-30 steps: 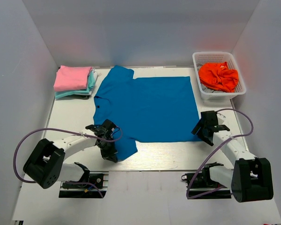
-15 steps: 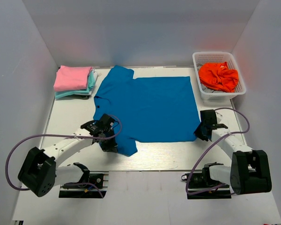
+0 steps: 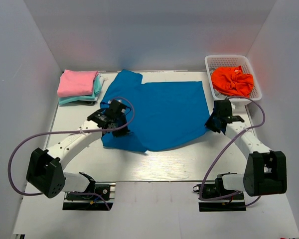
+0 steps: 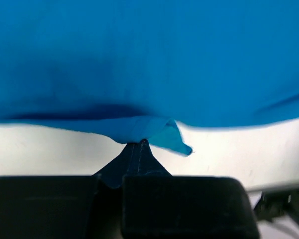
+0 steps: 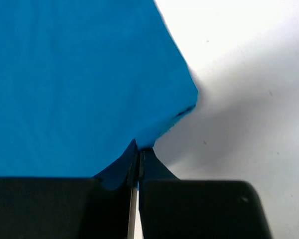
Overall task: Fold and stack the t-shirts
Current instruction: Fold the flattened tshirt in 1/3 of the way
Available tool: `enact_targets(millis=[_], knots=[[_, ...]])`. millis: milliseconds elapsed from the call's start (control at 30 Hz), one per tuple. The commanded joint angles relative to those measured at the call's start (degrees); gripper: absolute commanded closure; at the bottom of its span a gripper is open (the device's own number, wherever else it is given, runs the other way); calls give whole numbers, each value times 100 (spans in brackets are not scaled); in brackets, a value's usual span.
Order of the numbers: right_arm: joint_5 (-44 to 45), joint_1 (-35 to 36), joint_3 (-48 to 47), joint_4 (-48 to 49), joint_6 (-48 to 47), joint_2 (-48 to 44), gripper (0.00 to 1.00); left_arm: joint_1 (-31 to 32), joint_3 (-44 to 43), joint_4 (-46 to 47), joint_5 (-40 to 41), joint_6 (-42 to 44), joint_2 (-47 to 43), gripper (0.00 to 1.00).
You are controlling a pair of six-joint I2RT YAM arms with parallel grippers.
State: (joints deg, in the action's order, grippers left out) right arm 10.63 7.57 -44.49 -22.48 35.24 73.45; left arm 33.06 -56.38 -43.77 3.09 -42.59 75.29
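- Blue t-shirt [image 3: 164, 112]: lies spread over the middle of the worktop [image 3: 72, 124], collar end to the left and hem to the right. The far part is flat. The near edge runs at a slant from the left front towards the right side.
- Left arm [image 3: 74, 142]: reaches over the near-left part of the blue t-shirt. In the left wrist view its jaws are fully closed on a small fold of the blue cloth [image 4: 139, 130], and a loose corner pokes out just to the right of the tips.
- Right arm [image 3: 244, 137]: its jaws are at the near-right corner of the blue t-shirt. In the right wrist view they are pressed together on the very edge of the cloth [image 5: 89, 84].
- The gripped portions appear raised off the worktop, though the overhead view does not settle this.
- Pink t-shirt [image 3: 77, 82]: folded, resting on a folded pale teal t-shirt [image 3: 84, 98] at the far-left corner, just beside the blue one.
- Orange-red t-shirt [image 3: 232, 80]: crumpled inside the white basket [image 3: 228, 58] at the far right.
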Motion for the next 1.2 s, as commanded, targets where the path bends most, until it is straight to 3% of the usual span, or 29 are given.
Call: enact_targets(millis=[0,300,633,833,900,967,1000,1033,1067,1100,1133,1167], knots=[[-53,7,-507,-2,-123,283,100,-97,-540,61,990,102,64,100],[105,-19,-1772,-186,-246,1241,100,-370,-1630,246,2362,304,846,100],[623,-10,-2975,-345,-273,2320,100,-879,-2166,1660,2635,1287,1680,100],[1019,-28,-3592,-599,-132,2894,100,-1188,-2509,1960,2618,1525,2374,100],[1046,-19,-3689,-617,-132,3017,86,-1363,-2781,2013,2557,1596,2630,100],[1046,-19,-3900,-661,-193,3114,61,-1433,-3105,2013,2442,1684,3024,98],[1037,7,-3996,-722,-237,3131,56,-1486,-3220,1960,2389,1736,3149,87],[994,7,-4032,-714,-307,3097,53,-1487,-3343,1873,2389,1736,3254,54],[985,16,-4059,-731,-316,3053,43,-1539,-3588,1794,2389,1736,3351,31],[880,42,-4041,-653,-447,3018,40,-1539,-3678,1723,2389,1736,3413,13],[783,51,-3946,-592,-483,2843,37,-1539,-3739,1723,2389,1736,3475,1],[643,60,-3762,-530,-501,2772,33,-1591,-3801,1723,2389,1736,3475,0]])
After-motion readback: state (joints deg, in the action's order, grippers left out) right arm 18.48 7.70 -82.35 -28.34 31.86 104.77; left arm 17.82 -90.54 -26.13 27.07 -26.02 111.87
